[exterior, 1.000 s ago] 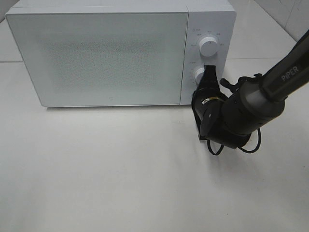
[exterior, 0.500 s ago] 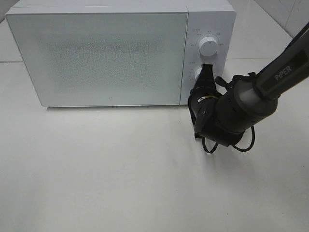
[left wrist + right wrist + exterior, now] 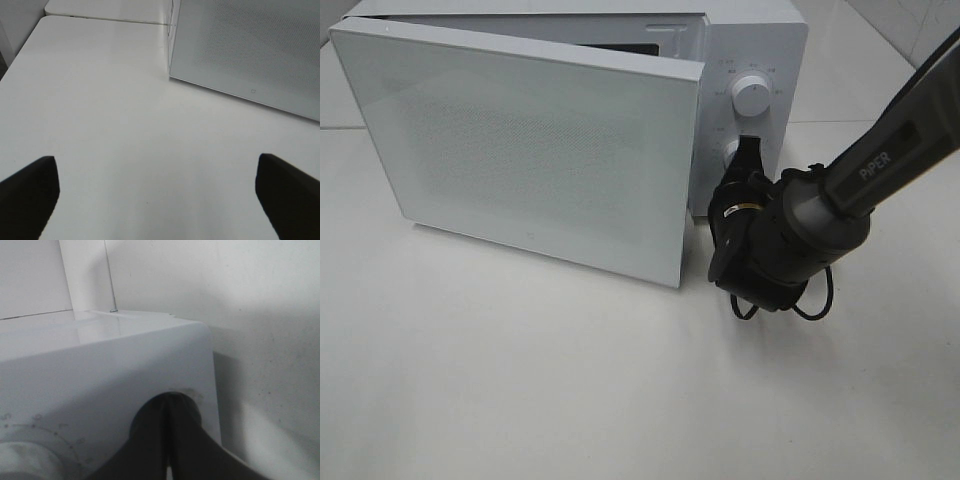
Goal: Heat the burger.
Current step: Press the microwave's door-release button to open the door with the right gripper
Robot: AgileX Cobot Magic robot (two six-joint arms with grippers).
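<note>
the door (image 3: pixel 540 150) of the microwave (image 3: pixel 755 35) has changed state: half a second ago it sat flush with the cabinet; it now stands ajar, hinged at its left edge, with its right edge swung out over the worktop (image 3: pixel 570 390) and a dark gap showing along the top. the right gripper (image 3: pixel 747 150) has its fingers (image 3: pixel 150 440) pressed together, holding nothing, with the tips against the lower control (image 3: pixel 730 152) beneath the upper dial (image 3: pixel 752 93); judged from this contact, that control released the latch. the left gripper (image 3: pixel 159 195) hangs over bare worktop near the front of the door, fingers (image 3: pixel 27 195) spread wide and empty. the burger is not in view in any camera; the gap is too narrow to show whether it lies in the cavity. consequence for the task: the cavity is becoming accessible, but the door must swing further before anything can pass through, and heating cannot start until the door is shut again.
</note>
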